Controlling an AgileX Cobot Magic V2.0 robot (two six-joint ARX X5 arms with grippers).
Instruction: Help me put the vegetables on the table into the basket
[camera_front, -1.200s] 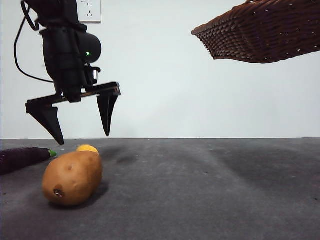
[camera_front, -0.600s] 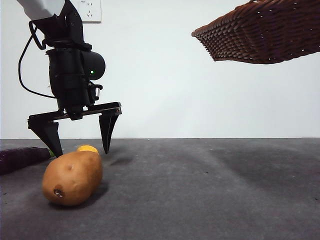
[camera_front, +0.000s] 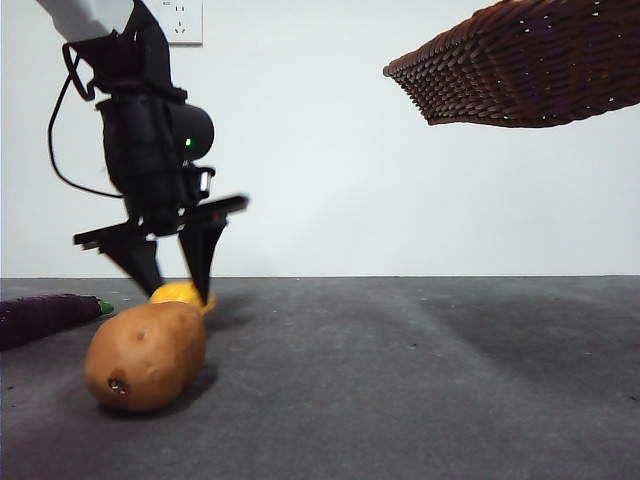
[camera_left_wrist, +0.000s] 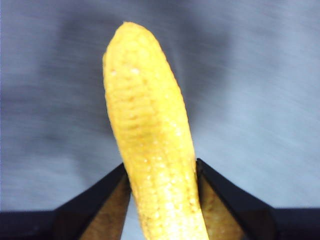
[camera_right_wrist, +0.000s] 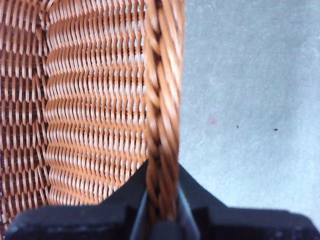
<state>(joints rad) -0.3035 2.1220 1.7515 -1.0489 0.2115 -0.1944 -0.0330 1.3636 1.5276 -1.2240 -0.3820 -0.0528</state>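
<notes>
Behind the potato (camera_front: 146, 356), just off the dark table (camera_front: 420, 380), hangs a yellow corn cob (camera_left_wrist: 150, 145), and the left gripper (camera_front: 178, 285) has its two black jaws pressed against the cob's sides. Beside the potato, at the front view's edge, rests the purple eggplant (camera_front: 45, 316) with its green stem. High above the table's other side hangs the woven basket (camera_front: 520, 65), tilted, its braided rim clamped between the jaws of the right gripper (camera_right_wrist: 162, 212).
</notes>
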